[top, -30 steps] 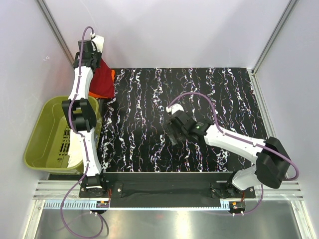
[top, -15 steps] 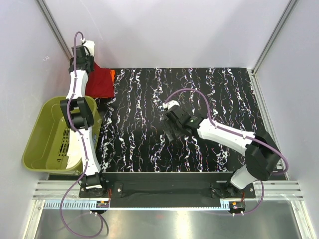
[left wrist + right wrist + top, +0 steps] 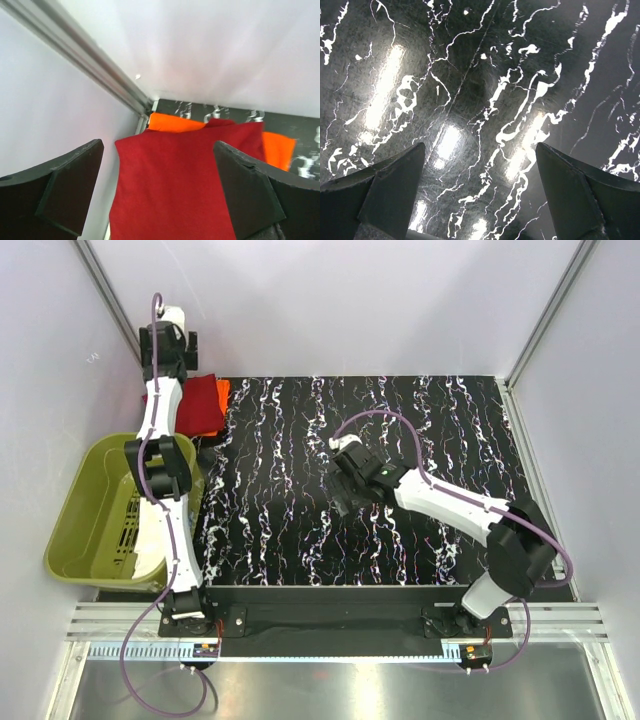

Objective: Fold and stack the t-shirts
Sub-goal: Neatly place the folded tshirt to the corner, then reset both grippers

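Top view, table [image 3: 420, 420]: black with white marbling, it fills the middle of the view.
Top view, red t-shirt [image 3: 200, 405]: folded flat at the table's 10 o'clock corner, against the left wall.
Top view, orange t-shirt [image 3: 222, 390]: lies under the red t-shirt, with only a strip showing at that shirt's 2 o'clock side.
Top view, tub [image 3: 90, 510]: olive green, off the table's edge at 8 o'clock, just beside the left arm.
Top view, left gripper [image 3: 165, 355]: raised at the far left corner, at 11 o'clock of the stack. I cannot tell its opening from here.
Top view, right gripper [image 3: 345, 502]: low over the bare table near the middle, well apart from the shirts.
Left wrist view, left gripper: fingers spread wide and holding nothing.
Left wrist view, shirts: red cloth fills the gap between the fingers, with orange showing past its edge at 12 and 2 o'clock.
Right wrist view, right gripper: fingers spread wide and pinching nothing.
Right wrist view, table: glossy marbled surface between the fingers, with bright glare patches.
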`<action>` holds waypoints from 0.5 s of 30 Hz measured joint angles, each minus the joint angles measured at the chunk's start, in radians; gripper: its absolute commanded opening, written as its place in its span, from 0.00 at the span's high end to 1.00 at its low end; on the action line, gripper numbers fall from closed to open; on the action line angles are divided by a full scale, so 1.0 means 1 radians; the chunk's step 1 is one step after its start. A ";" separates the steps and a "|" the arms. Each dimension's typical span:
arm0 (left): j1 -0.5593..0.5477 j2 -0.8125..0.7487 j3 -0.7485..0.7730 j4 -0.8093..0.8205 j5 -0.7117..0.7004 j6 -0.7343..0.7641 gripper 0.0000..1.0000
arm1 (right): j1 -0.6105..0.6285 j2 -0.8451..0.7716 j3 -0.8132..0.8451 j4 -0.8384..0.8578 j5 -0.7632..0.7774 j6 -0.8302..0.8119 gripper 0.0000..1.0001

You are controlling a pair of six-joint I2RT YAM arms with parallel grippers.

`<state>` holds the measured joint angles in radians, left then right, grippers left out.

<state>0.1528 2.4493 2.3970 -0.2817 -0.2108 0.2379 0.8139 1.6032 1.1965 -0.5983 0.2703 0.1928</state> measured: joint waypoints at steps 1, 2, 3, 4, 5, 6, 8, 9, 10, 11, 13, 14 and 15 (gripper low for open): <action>-0.010 -0.013 -0.005 0.000 -0.006 0.000 0.01 | -0.002 -0.010 -0.003 -0.001 0.000 0.003 0.00; -0.023 -0.029 -0.014 0.003 -0.012 0.000 0.01 | -0.004 -0.024 -0.009 -0.002 0.000 0.006 0.00; -0.040 -0.049 -0.023 0.003 -0.017 -0.001 0.01 | -0.006 -0.040 -0.015 -0.003 0.000 0.011 0.00; -0.055 -0.068 -0.031 0.003 -0.021 -0.003 0.01 | -0.007 -0.055 -0.021 -0.004 0.000 0.015 0.00; -0.076 -0.094 -0.044 0.002 -0.024 -0.010 0.01 | -0.010 -0.073 -0.029 -0.005 -0.001 0.022 0.00; -0.100 -0.123 -0.063 0.003 -0.026 -0.019 0.01 | -0.013 -0.094 -0.040 -0.003 -0.001 0.030 0.00; -0.163 -0.205 -0.123 0.000 -0.028 -0.053 0.01 | -0.025 -0.143 -0.074 0.000 -0.005 0.053 0.00; -0.190 -0.242 -0.154 0.002 -0.029 -0.069 0.01 | -0.034 -0.168 -0.092 0.001 -0.008 0.067 0.00; -0.228 -0.290 -0.194 -0.003 -0.026 -0.094 0.01 | -0.045 -0.195 -0.113 0.003 -0.014 0.084 0.00; -0.269 -0.338 -0.235 -0.010 -0.025 -0.121 0.01 | -0.055 -0.220 -0.133 0.004 -0.024 0.101 0.00; -0.352 -0.424 -0.295 -0.035 -0.010 -0.188 0.01 | -0.077 -0.280 -0.180 0.007 -0.040 0.142 0.00; -0.396 -0.467 -0.333 -0.042 0.010 -0.228 0.01 | -0.087 -0.311 -0.202 0.007 -0.048 0.163 0.00; -0.440 -0.513 -0.380 -0.049 0.031 -0.271 0.01 | -0.100 -0.344 -0.226 0.013 -0.058 0.186 0.00</action>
<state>-0.2871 1.9358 2.0167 -0.3309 -0.1795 -0.0330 0.7139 1.2594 0.9707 -0.5854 0.2127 0.3786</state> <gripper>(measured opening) 0.985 0.994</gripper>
